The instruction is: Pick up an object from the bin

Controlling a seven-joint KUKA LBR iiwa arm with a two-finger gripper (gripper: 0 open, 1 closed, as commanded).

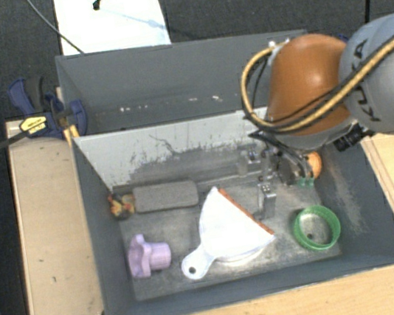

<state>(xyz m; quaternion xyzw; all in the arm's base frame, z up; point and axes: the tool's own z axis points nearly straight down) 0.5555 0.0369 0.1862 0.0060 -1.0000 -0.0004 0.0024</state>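
Orange wrist cover [304,83] hangs above the bin [104,228], setting the gripper [266,197] low inside. Open or closed: cannot tell. White scoop [228,234] lies just left of gripper, judged the likeliest pick. Green ring [316,228] lies near, front-right.

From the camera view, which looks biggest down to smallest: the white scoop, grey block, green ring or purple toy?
1. white scoop
2. grey block
3. green ring and purple toy: these look about alike, so I won't rank them.
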